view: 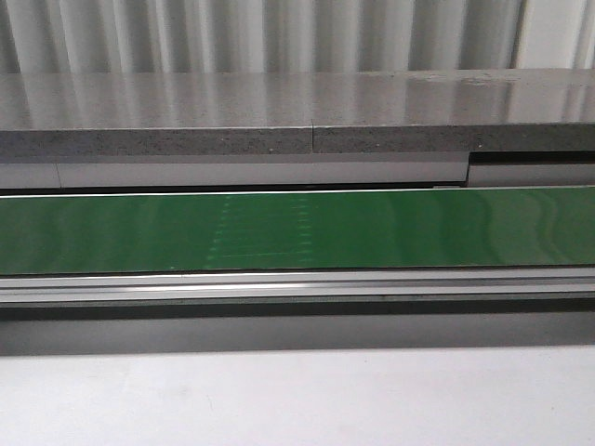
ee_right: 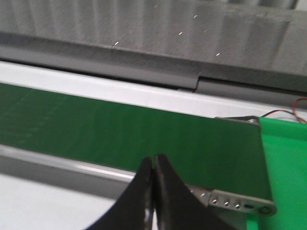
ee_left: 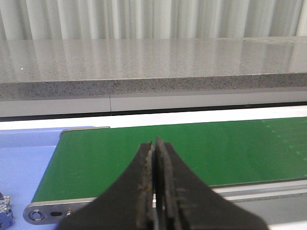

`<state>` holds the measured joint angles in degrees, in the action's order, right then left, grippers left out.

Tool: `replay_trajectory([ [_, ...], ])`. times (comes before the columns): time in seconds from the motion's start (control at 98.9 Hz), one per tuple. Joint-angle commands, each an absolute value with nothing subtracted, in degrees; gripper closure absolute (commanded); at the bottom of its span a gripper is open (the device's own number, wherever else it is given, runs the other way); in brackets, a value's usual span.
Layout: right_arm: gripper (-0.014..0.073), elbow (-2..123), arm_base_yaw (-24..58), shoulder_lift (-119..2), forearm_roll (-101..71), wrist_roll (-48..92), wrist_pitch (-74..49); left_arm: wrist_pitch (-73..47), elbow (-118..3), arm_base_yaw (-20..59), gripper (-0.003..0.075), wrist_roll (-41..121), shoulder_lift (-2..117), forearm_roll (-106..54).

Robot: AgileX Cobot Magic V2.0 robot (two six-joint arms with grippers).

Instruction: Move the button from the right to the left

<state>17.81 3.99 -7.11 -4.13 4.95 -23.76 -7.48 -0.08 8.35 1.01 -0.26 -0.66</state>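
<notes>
The button is out of view in all three views. A long green belt (view: 297, 230) runs left to right across the front view with nothing on it. Neither gripper appears in the front view. My left gripper (ee_left: 154, 142) is shut with nothing between its fingers and hangs over the near edge of the belt (ee_left: 201, 153), close to the belt's left end. My right gripper (ee_right: 154, 158) is also shut and empty, above the near rail close to the belt's (ee_right: 120, 134) right end.
A grey speckled ledge (view: 297, 111) runs behind the belt and an aluminium rail (view: 297, 283) in front of it. A blue surface (ee_left: 24, 163) lies past the left end, with a small shiny object (ee_left: 4, 211) cut by the frame. A bright green sheet (ee_right: 288, 163) lies past the right end.
</notes>
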Motion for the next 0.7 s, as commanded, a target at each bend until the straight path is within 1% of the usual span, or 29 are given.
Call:
replay_trajectory([
  [0.0, 0.0660, 14.79, 0.00, -7.87, -3.75, 4.52, -8.55, -2.54, 1.35, 8.26, 0.0740, 0.72, -2.28, -0.96],
  [0.141, 0.0660, 7.74, -5.25, -7.87, -2.82, 4.52, 2.70, -2.54, 1.35, 8.26, 0.0740, 0.72, -2.28, -0.96],
  [0.253, 0.0660, 3.46, -6.96, -7.32, -2.49, 4.44, 6.15, -2.54, 1.35, 8.26, 0.0740, 0.72, -2.28, -0.96],
  [0.354, 0.0660, -0.85, -7.09, -3.79, -2.38, 2.32, 8.35, -2.54, 1.35, 8.26, 0.0740, 0.72, -2.28, -0.96],
  [0.404, 0.0660, -0.58, -7.09, -1.28, -1.42, 1.78, 3.71, -2.44, 1.35, 8.26, 0.0740, 0.72, -2.28, -0.96],
  [0.475, 0.0660, -0.64, -7.09, 1.81, -1.01, 1.78, 1.75, -2.44, 1.35, 8.26, 0.0740, 0.72, -2.28, -0.96],
  [0.687, 0.0660, -0.64, -7.09, 1.54, -0.83, 1.78, 1.90, -2.44, 1.35, 8.26, 0.0740, 0.72, -2.28, -0.96],
])
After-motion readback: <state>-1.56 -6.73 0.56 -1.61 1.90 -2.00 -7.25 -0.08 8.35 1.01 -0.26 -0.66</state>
